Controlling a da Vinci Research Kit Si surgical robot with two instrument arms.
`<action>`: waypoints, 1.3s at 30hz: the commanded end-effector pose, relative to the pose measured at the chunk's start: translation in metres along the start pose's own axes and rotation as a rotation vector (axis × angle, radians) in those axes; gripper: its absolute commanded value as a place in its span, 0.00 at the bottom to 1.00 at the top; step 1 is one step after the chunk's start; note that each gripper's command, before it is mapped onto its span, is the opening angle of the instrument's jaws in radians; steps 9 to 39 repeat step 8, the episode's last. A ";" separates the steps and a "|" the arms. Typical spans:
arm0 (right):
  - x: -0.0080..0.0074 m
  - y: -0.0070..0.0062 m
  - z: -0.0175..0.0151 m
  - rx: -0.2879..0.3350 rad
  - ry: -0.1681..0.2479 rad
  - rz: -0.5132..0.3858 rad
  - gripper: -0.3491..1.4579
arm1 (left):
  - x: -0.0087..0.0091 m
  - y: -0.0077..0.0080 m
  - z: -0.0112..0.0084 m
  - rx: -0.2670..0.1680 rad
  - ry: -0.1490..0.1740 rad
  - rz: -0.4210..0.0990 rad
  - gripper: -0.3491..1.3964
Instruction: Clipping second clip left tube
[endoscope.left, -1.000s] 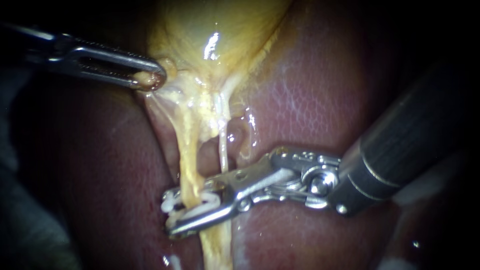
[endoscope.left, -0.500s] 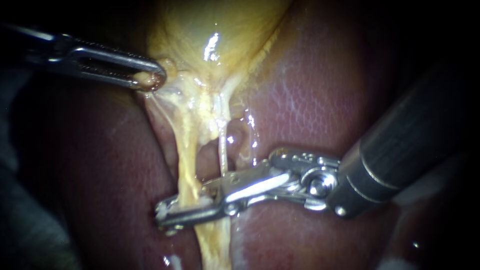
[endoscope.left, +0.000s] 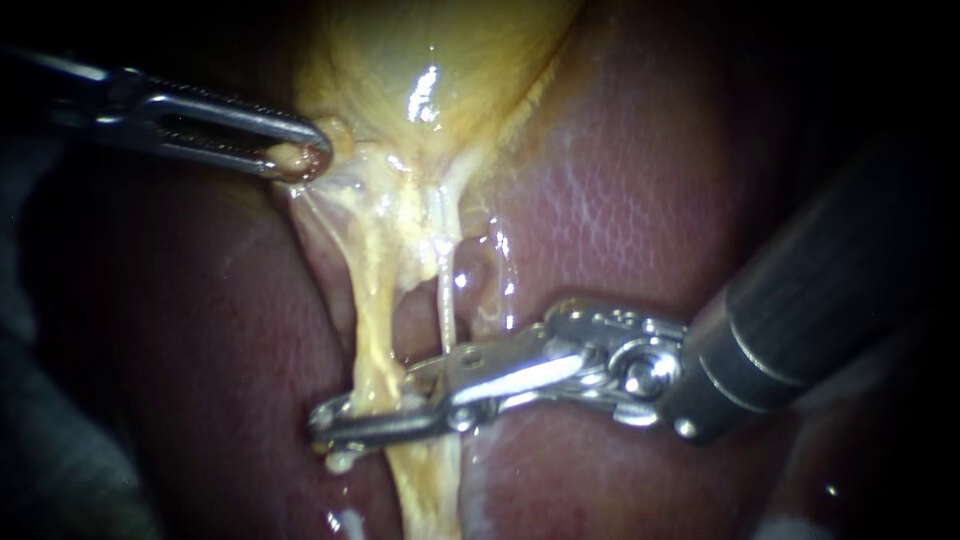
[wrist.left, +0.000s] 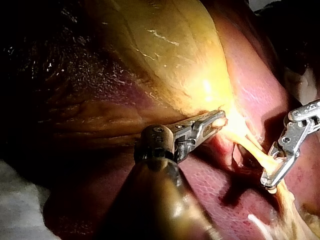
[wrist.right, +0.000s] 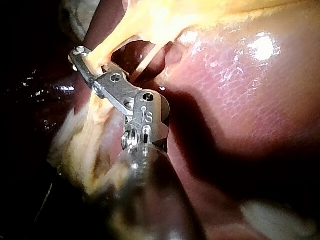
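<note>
While the left instrument (endoscope.left: 298, 155) has its end effector clenched on a scrap of gallbladder (endoscope.left: 430, 60) neck, apparently pulling it taut, the left tube (endoscope.left: 368, 330) runs stretched below. The right instrument (endoscope.left: 322, 420) end effector is clamped across that tube low down, gripping it from both sides. The pale nub (endoscope.left: 340, 461) at its tip is likely the clip's end. The thin right tube (endoscope.left: 446, 300) runs just beside, passing behind the end effector near its hinge, seemingly outside the grip. Liver (endoscope.left: 620, 200) lies behind. To do it well: squeeze fully so the clip locks, stay square to the tube, exclude the right tube, hold steady traction, then release straight without dragging the clip.
</note>
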 end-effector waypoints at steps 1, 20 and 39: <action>0.0000 0.0000 0.0000 0.001 0.000 -0.001 0.00 | 0.0000 0.0000 0.0000 0.000 0.000 0.000 0.00; -0.0001 0.0000 -0.0001 0.001 0.001 0.011 0.00 | 0.0000 -0.0001 0.0000 0.001 0.001 0.000 0.00; -0.0001 0.0000 -0.0001 0.001 0.001 0.011 0.00 | 0.0000 -0.0001 0.0000 0.001 0.001 0.000 0.00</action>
